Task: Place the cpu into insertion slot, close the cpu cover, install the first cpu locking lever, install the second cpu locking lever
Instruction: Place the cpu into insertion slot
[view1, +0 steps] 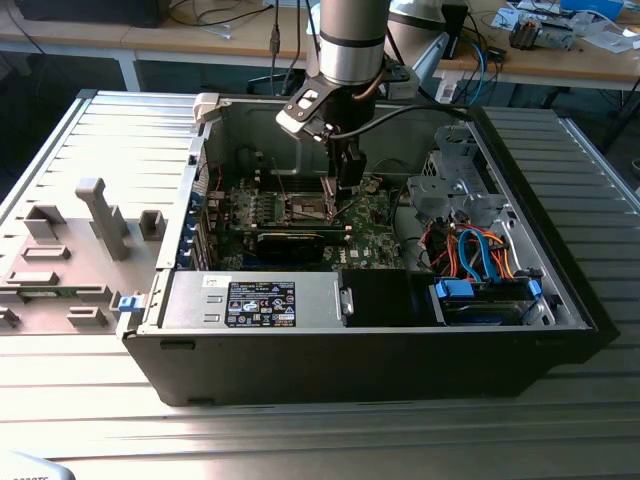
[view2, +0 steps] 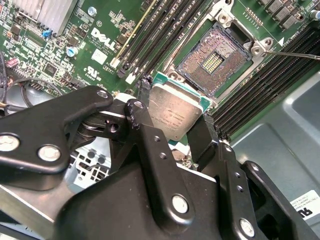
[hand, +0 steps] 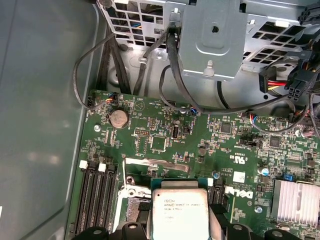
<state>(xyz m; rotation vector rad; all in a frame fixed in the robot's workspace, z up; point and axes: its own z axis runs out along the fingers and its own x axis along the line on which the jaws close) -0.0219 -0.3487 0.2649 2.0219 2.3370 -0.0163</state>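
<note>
1. In the upper middle of the exterior view, the grey-and-black robot arm (view1: 350, 40) reaches down into the open black computer case (view1: 350, 370). The case lies on its side on the ribbed metal desk (view1: 300, 440).
2. The arm's black pincer (view1: 348, 180) hangs over the green circuit board (view1: 375, 225) in the middle of the case.
3. In the second wrist view, the pincer (view2: 172, 127) is pinching the small, flat, square, silvery-grey cpu (view2: 175, 112). A black finger (view2: 200, 137) presses against each of two opposite edges.
4. The cpu is not seated. It sits just beside the insertion slot (view2: 215, 60), a square socket with a silver metal rim whose field of contacts lies bare.
5. A thin silver metal rod (view2: 295, 54) runs away from one corner of the slot.
6. In the first wrist view, the cpu (hand: 180, 212) partly covers the slot (hand: 134, 210), and a finned silver heat sink (hand: 295, 200) stands well apart from it on the board.
7. In the lower middle of the exterior view, a black-and-white labelled box (view1: 260, 300) sits against the case's near wall. Grey plastic fixtures (view1: 100, 215) stand on the desk at the exterior view's left.
</note>
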